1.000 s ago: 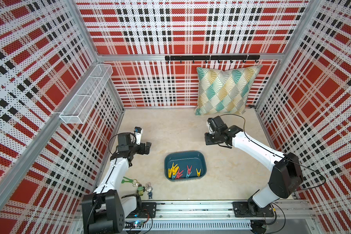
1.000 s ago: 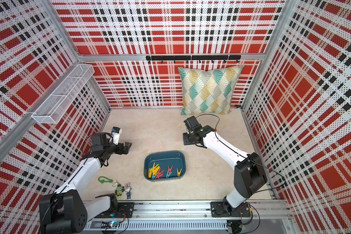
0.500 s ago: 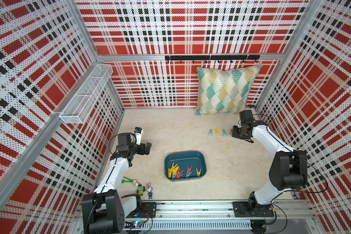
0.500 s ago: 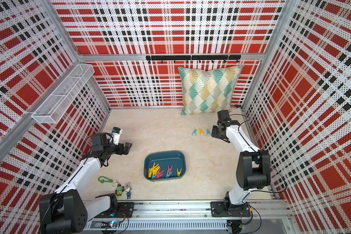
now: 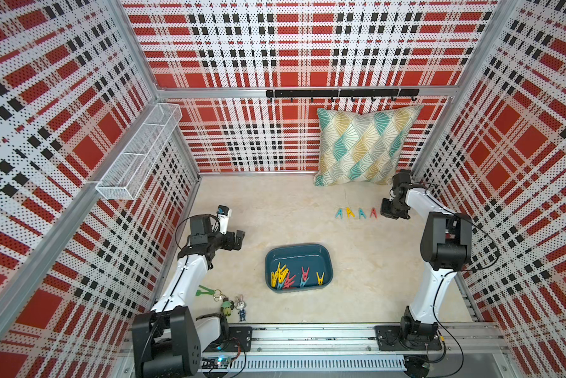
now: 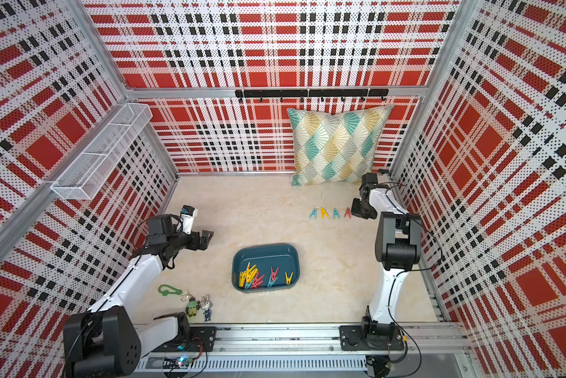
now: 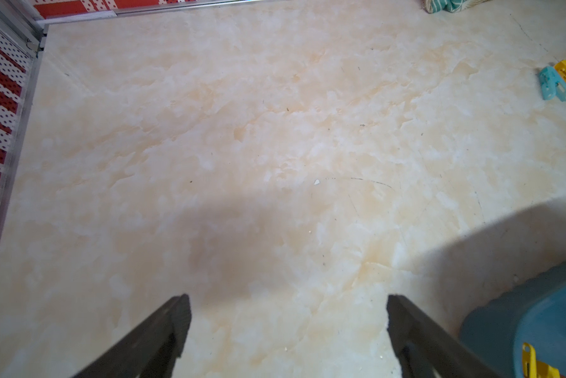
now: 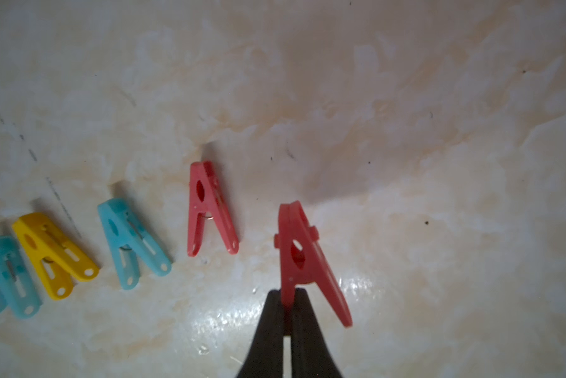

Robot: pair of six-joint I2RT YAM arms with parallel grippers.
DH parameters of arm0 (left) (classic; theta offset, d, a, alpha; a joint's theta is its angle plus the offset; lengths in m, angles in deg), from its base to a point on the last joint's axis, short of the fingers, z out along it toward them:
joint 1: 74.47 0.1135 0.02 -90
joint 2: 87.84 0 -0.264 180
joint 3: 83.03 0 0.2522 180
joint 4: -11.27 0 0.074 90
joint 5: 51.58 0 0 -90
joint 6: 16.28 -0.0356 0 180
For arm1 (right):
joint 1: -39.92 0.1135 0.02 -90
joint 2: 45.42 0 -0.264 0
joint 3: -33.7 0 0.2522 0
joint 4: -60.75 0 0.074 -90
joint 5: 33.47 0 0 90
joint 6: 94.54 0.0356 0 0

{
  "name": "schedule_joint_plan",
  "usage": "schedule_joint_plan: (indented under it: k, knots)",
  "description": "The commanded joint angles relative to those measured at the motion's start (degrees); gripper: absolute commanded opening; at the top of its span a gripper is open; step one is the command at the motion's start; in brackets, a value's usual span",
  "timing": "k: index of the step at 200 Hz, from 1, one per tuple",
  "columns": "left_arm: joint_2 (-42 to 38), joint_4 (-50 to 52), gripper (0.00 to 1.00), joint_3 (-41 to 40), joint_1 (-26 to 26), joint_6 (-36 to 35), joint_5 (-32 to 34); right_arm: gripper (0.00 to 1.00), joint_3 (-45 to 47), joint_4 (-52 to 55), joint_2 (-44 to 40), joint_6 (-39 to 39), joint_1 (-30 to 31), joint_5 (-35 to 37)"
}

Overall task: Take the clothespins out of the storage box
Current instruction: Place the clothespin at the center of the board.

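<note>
The dark teal storage box [image 5: 294, 253] [image 6: 265, 255] sits mid-floor with several yellow, red and teal clothespins [image 5: 286, 278] heaped at its near end. A row of clothespins [image 5: 355, 213] [image 6: 329, 213] lies on the floor at the back right. My right gripper [image 8: 286, 297] [image 5: 386, 214] is just right of that row, shut on one leg of a red clothespin [image 8: 303, 258] held low over the floor. My left gripper [image 7: 288, 304] [image 5: 237, 240] hangs open and empty, left of the box; the box's corner [image 7: 504, 320] shows in the left wrist view.
A patterned pillow [image 5: 363, 147] leans on the back wall behind the right arm. A white wire basket [image 5: 137, 157] hangs on the left wall. A green clip with keychain figurines [image 5: 222, 299] lies at the front left. A black hook rail [image 5: 340, 94] spans the back wall.
The right arm swung from the middle back of the floor to the far right, uncovering the row of clothespins, and now stands beside it. The left arm has not moved.
</note>
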Motion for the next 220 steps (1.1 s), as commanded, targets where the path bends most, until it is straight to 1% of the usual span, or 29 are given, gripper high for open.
schedule_joint_plan:
  k: [1, 50, 110, 186, 220]
  knots:
    - [-0.62, 0.03, 0.99, 0.94, 0.70, -0.69, -0.75, 0.03, -3.04, 2.23, 3.17, -1.99, -0.78, 0.92]
    - [-0.84, 0.09, 0.99, 1.03, 0.74, -0.59, -0.64, 0.07, -6.37, 3.08, 7.45, -3.46, -1.27, 2.47]
    - [-0.98, 0.09, 0.99, 1.18, 0.74, -0.42, -0.53, 0.11, -9.39, 3.94, 10.87, -4.39, -1.43, 0.77]
    - [-1.31, 0.02, 0.99, 1.20, 0.69, -0.42, -0.45, 0.15, -10.46, 3.85, 11.72, -4.23, -1.41, -1.26]
    - [-1.58, 0.09, 0.99, 1.20, 0.74, -0.42, -0.46, 0.20, -10.41, 4.22, 10.72, -4.21, -1.09, -0.59]
